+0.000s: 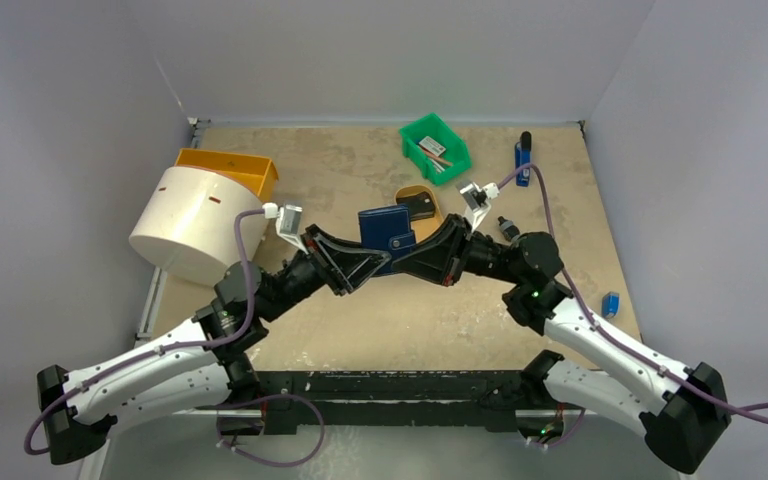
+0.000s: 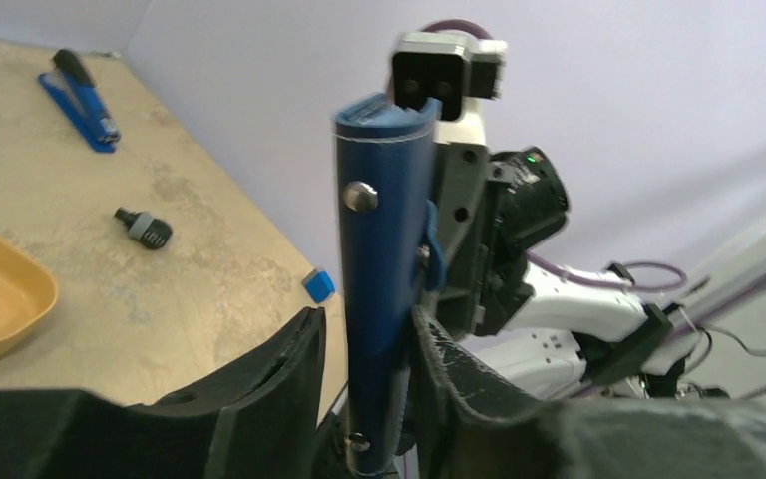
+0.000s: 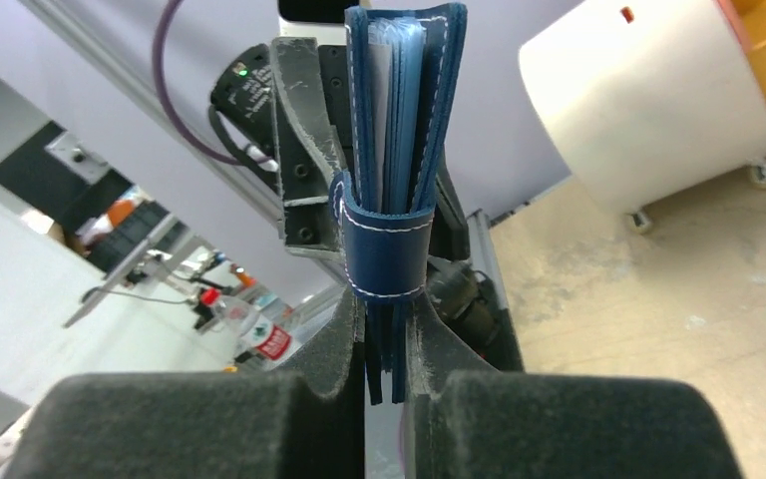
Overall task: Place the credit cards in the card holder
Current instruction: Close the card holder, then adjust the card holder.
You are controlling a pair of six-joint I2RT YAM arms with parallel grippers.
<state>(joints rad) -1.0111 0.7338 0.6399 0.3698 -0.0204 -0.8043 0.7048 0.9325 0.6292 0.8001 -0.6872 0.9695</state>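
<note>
Top view: card holder point(image 1: 388, 228) is up off the worktop point(image 1: 340, 170) mid-scene, between both arms. Left tool point(image 1: 375, 262) and right tool point(image 1: 412, 258) meet at its lower edge. Tan tray point(image 1: 412, 192) sits just behind it with a black block point(image 1: 421, 205) in it. Green bin point(image 1: 435, 148) is at the back, white drum point(image 1: 198, 222) and orange bin point(image 1: 228, 168) at the left, blue stapler point(image 1: 523, 160) at the back right.

Left wrist: card holder point(image 2: 384, 279) stands upright and folded, snap stud point(image 2: 360, 195) facing the camera. Left tool point(image 2: 364, 329) is narrowly parted around it: one pad point(image 2: 449, 379) touches the cover, the other pad point(image 2: 294, 369) shows a gap. Not clamped.

Right wrist: right tool point(image 3: 387, 329) is pinched tight on the card holder point(image 3: 404, 100) bottom edge. Strap point(image 3: 387, 254) is wrapped across the open edge. Pale edges show between the covers; can't tell if they're cards.
</note>
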